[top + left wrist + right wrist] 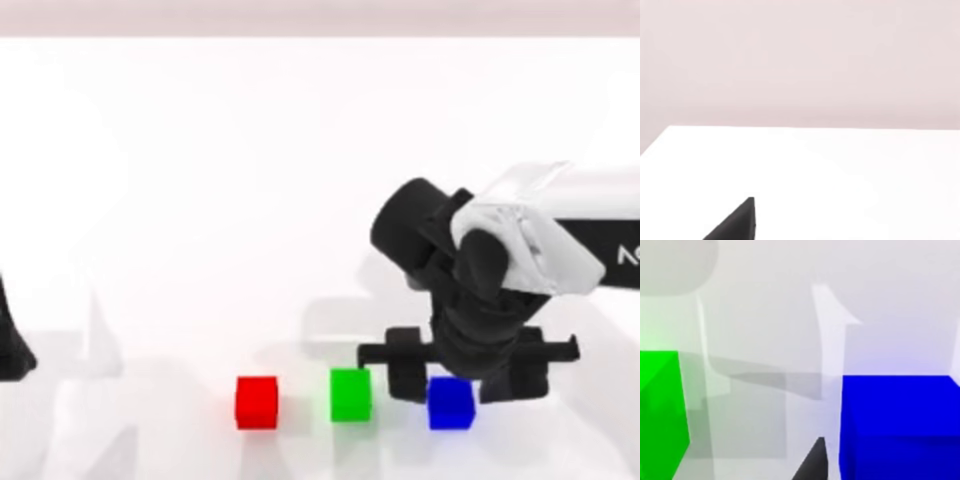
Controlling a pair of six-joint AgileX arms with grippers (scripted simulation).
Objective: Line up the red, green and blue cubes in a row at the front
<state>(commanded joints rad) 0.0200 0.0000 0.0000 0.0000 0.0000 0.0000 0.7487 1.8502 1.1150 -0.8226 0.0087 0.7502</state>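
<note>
The right end effector (449, 378) straddles the blue cube (449, 403) with fingers spread, a light, rigid, matte block best pinched across opposite flat faces.

Our right gripper (449, 378) leaves the blue cube's (450, 403) far edge in view, our parked left arm (12, 345) is cut off at the table's (200, 200) left edge, its fingers unseen.
</note>
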